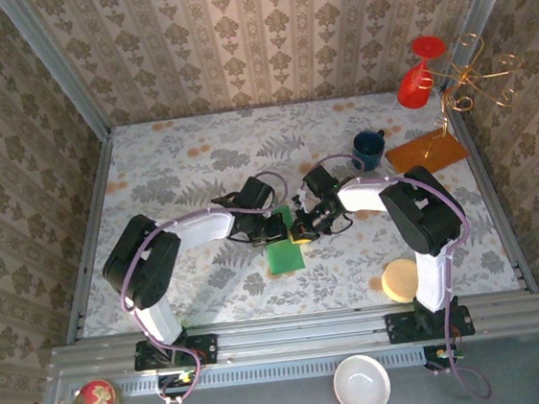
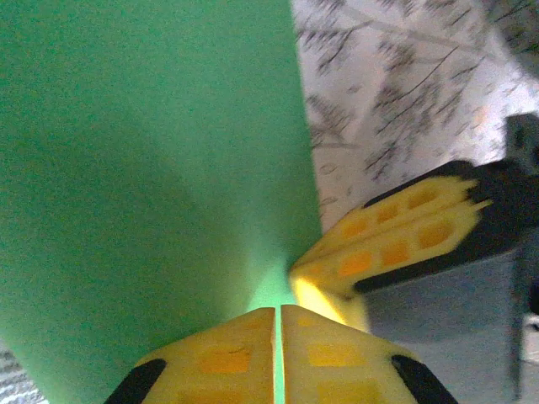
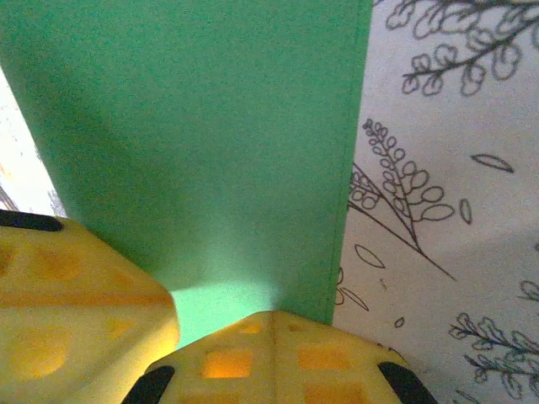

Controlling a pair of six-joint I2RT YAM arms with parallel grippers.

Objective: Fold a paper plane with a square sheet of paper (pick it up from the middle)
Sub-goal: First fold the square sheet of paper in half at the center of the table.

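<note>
One sheet: the square sheet of paper (image 1: 285, 255) is bright green and plain. It sits near the middle of the table (image 1: 170, 174), where the two gripper tips meet.
Long axis: from above, the green patch reads nearly twice as long far-to-near as across. It runs from the gripper tips toward both the far and near edges, with straight sides.
Left gripper (image 2: 277, 353): the pads are nearly shut with a thin green seam between them, still closing over the sheet's middle.
Right gripper (image 3: 271, 337): the pads are closed tight by the middle of the sheet's right side, just beside the left pair and nearly touching it.
Top view adds: the arms converge from either side, and the sheet's position on the patterned cloth is clear. The sheet lies on the table rather than hanging.
Left wrist view adds: the right gripper's yellow fingers (image 2: 396, 231) come in at an angle to the sheet's edge.
Right wrist view adds: the sheet's right edge is straight against the fern print.
Surroundings: a blue mug (image 1: 370, 148) and an orange-brown board (image 1: 426, 154) stand close together at the far right.
</note>
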